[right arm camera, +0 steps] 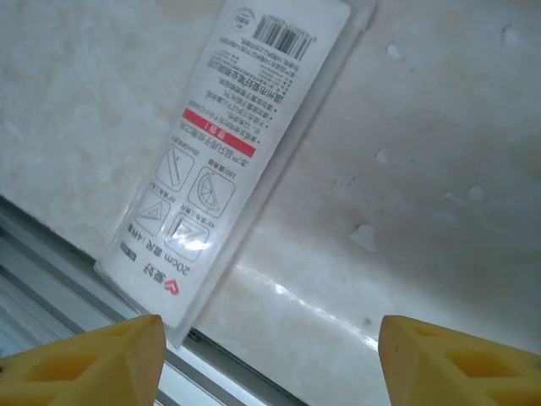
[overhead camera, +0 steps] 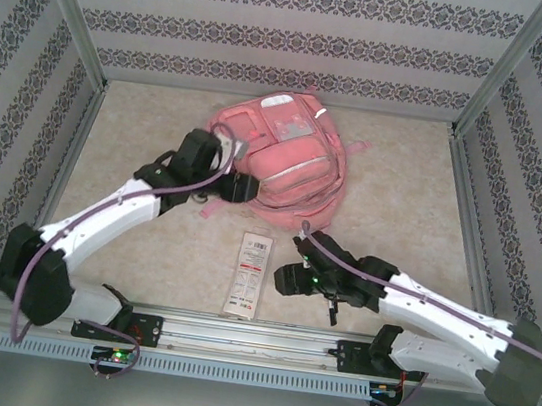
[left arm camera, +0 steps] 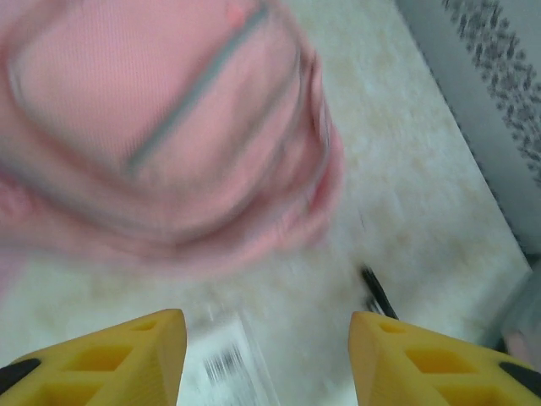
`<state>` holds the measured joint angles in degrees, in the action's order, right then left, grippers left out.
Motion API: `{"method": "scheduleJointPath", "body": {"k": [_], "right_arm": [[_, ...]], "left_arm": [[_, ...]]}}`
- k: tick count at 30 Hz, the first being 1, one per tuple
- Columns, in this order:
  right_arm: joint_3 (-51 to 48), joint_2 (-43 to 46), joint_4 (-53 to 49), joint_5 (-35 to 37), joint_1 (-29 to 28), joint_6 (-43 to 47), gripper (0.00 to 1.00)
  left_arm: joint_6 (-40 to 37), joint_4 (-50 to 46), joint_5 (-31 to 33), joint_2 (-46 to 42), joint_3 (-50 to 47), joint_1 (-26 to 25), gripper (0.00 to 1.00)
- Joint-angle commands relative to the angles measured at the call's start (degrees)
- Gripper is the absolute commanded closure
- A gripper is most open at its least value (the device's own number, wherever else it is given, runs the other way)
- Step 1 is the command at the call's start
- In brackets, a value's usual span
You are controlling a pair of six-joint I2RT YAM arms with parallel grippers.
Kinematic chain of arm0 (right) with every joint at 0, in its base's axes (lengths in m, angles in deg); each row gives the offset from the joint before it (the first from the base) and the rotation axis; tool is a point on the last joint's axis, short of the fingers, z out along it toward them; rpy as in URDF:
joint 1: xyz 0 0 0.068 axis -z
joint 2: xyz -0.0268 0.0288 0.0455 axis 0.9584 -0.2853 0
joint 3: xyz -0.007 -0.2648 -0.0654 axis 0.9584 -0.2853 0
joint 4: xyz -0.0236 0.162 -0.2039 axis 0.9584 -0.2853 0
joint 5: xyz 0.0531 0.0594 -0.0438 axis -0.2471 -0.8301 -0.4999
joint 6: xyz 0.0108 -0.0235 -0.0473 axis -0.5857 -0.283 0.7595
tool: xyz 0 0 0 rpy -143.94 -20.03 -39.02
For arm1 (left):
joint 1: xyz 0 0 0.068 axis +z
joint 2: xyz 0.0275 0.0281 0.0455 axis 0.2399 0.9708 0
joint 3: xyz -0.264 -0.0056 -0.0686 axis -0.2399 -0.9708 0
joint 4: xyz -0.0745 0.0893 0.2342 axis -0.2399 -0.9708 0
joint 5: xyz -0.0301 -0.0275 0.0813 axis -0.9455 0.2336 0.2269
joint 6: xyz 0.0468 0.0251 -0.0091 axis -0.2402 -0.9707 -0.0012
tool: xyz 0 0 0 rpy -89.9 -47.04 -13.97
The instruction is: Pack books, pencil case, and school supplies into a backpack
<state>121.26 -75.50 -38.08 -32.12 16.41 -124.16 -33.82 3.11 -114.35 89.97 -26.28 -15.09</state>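
Left fingers (left arm camera: 144, 347) stand apart and empty by the backpack's (overhead camera: 279, 149) near-left edge, mid-counter. Right fingers (right arm camera: 93, 359) gape, empty, above the ruler set (overhead camera: 250, 275), which lies at the counter's (overhead camera: 405, 182) near edge with one end reaching the rail (overhead camera: 262, 338). Bare counter lies to its right.

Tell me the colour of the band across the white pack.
Red band; right wrist view shows it best.

Pink backpack (overhead camera: 287, 160) slumped at far centre, front pocket up. White ruler set (overhead camera: 251, 276), red-and-black print, lying flat at near edge, lengthwise near-to-far, apart from backpack.
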Motion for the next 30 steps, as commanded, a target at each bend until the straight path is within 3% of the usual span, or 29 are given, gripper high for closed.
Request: {"method": "scheduleJointPath", "body": {"k": [1, 4, 9, 17, 21, 23, 30], "right_arm": [[-3.3, -4.2, 13.3, -5.4, 0.5, -12.6, 0.33], [-3.9, -11.0, 22.9, -11.4, 2.9, -16.8, 0.35], [-3.6, -21.3, 30.4, -12.8, 4.8, -20.2, 0.41], [-8.7, -30.4, 45.2, -17.2, 6.0, -25.4, 0.47], [-9.3, -34.6, 56.7, -22.7, 5.3, -28.7, 0.58], [-9.4, -35.6, 62.1, -24.5, 4.9, -29.4, 0.58], [-11.7, -37.1, 75.6, -28.2, 5.8, -32.1, 0.53]], "left_arm": [[18.3, -8.8, -6.0, -2.5, -12.0, -3.3, 0.48], [24.4, -3.5, -7.4, -4.8, -19.0, -7.4, 0.47], [26.8, 0.7, -5.0, -4.7, -22.5, -9.1, 0.48], [32.2, 6.4, -2.4, 4.9, -21.8, -13.9, 0.53], [32.9, 6.5, -2.6, 9.5, -20.4, -14.9, 0.66], [33.0, 5.0, -2.7, 11.2, -19.9, -14.9, 0.80], [32.7, -0.1, -1.6, 15.5, -17.4, -14.7, 0.93]]}}
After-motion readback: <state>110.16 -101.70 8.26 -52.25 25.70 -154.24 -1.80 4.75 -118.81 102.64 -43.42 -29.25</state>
